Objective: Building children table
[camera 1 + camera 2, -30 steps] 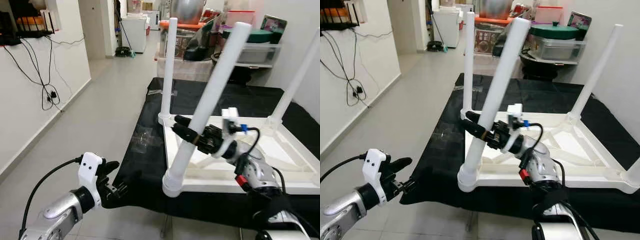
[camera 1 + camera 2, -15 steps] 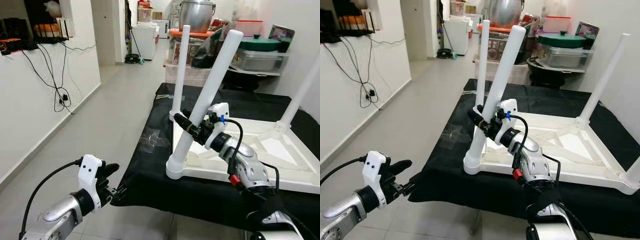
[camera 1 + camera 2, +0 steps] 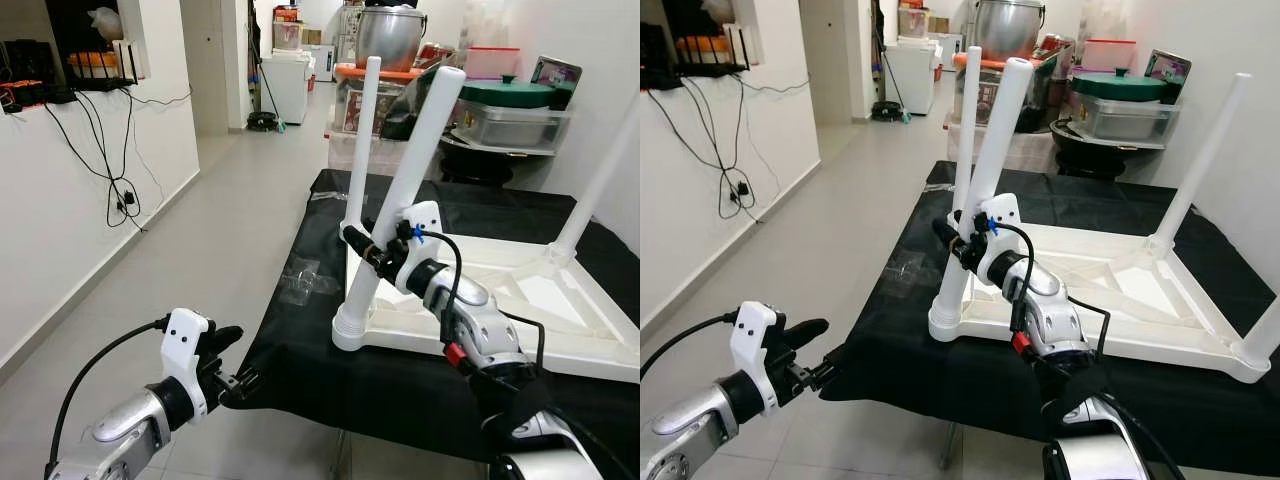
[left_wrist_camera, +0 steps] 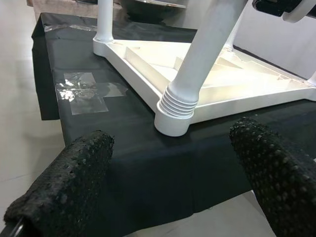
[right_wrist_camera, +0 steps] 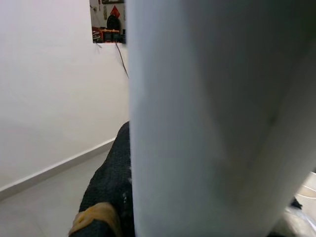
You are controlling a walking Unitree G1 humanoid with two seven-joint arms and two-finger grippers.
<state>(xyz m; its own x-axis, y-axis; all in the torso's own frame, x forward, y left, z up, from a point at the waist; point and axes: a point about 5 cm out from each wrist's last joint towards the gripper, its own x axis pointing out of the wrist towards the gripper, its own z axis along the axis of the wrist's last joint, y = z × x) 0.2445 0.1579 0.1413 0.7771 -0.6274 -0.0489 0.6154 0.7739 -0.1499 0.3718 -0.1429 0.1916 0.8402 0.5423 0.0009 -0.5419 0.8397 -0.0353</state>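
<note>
Fingers of the right gripper (image 3: 362, 247) are closed around the lower part of a tilted white table leg (image 3: 400, 190), a little above its ribbed foot. That leg leans to the right and sits in the near left corner socket of the upturned white table top (image 3: 500, 320), which lies on the black-covered surface (image 3: 300, 350). Another leg (image 3: 365, 140) stands upright at the far left corner, just behind the held one, and a third leg (image 3: 1200, 165) rises at the far right. Low and to the left, the left gripper (image 3: 225, 365) hangs off the surface's near edge, its fingers (image 4: 74, 182) spread wide and holding nothing.
</note>
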